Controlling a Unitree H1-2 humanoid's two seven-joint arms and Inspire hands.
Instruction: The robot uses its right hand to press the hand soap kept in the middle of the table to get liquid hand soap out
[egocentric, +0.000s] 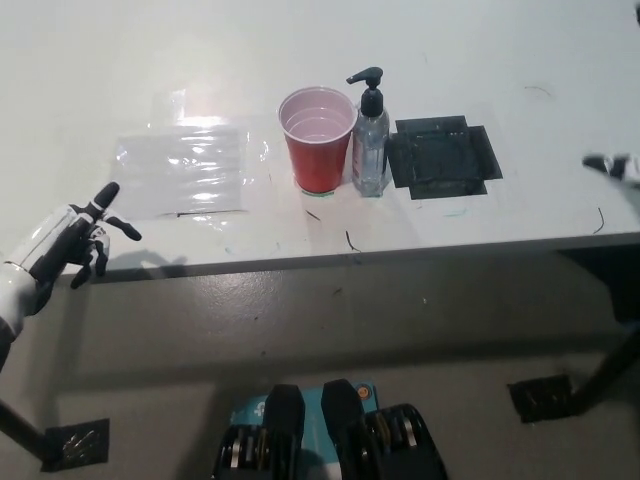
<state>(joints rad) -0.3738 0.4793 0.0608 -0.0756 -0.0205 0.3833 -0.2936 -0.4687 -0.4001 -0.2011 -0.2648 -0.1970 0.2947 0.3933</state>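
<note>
A clear hand soap bottle (371, 140) with a black pump stands upright near the middle of the white table (300, 60), touching or nearly touching a red plastic cup (318, 138) on its left. Only a small tip of my black right hand (612, 166) shows at the right edge of the picture, far from the bottle; its fingertips point left. My white left hand (70, 243) rests open at the lower left, at the table's front edge, with nothing in it.
A black square pad (443, 157) lies just right of the bottle. A clear plastic sheet (185, 168) lies flat on the left part of the table. The table's front edge runs across the middle of the picture, with grey floor below.
</note>
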